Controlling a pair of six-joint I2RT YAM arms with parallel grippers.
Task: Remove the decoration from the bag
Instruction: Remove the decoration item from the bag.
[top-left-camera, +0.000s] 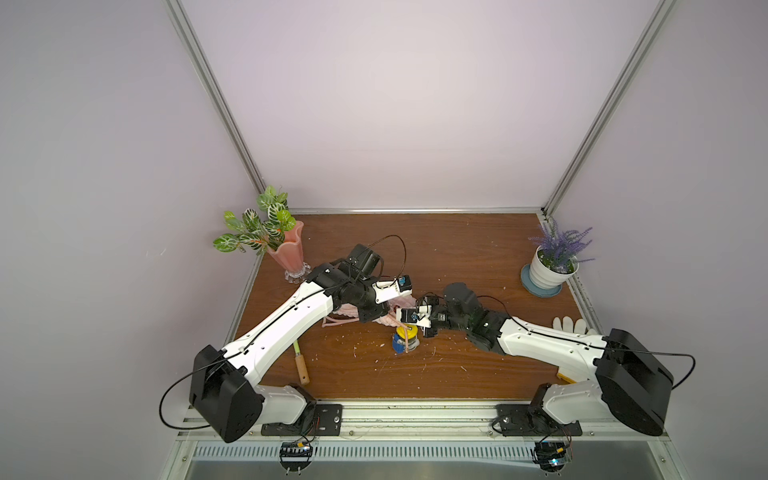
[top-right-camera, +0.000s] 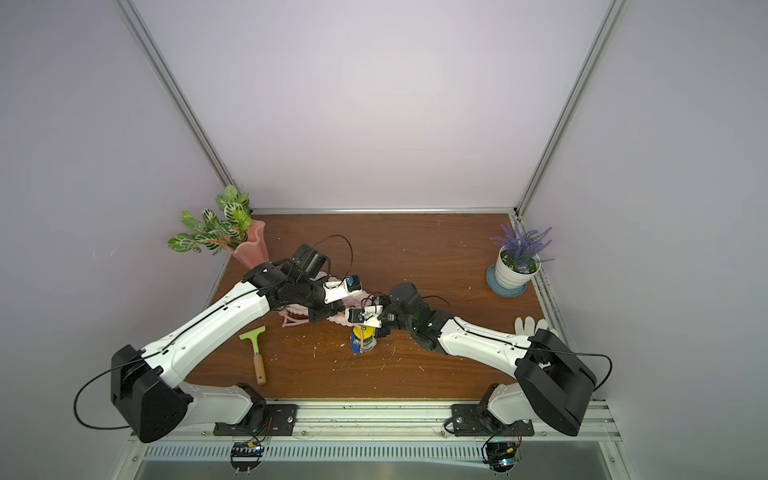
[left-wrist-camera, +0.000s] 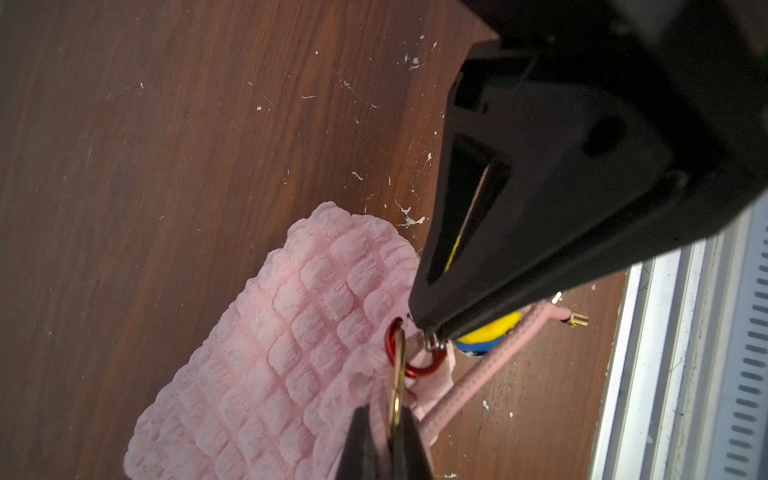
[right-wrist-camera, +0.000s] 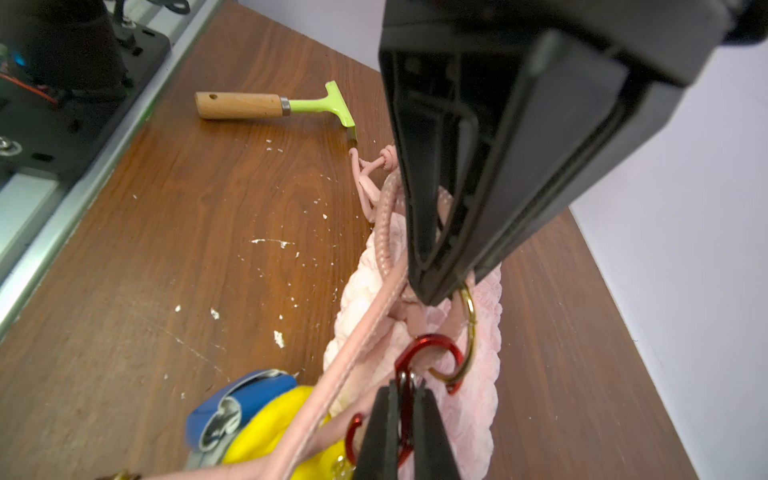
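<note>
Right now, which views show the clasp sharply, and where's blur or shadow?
Left wrist view: red clasp, gold ring and bag sharp, right gripper a dark mass. Right wrist view: clasp sharp, decoration blurred, too close. Both top views: clasp too small, arms cover it.

On my right wrist feed, the right gripper (right-wrist-camera: 404, 388) had its two black fingers pinched together on the red clasp (right-wrist-camera: 432, 344), whose curved hook overlapped a gold ring (right-wrist-camera: 470, 318). The left gripper (right-wrist-camera: 433, 289) pointed in from the opposite side, its tips closed at that ring, against the pink bag (right-wrist-camera: 482, 374). The rope strap (right-wrist-camera: 365, 328) ran across the yellow-and-blue decoration (right-wrist-camera: 266, 432) lying on the table (right-wrist-camera: 166, 249). Farther off I saw a scraper (right-wrist-camera: 266, 106) with a wooden handle, and white crumbs (right-wrist-camera: 278, 338) lay scattered about.
</note>
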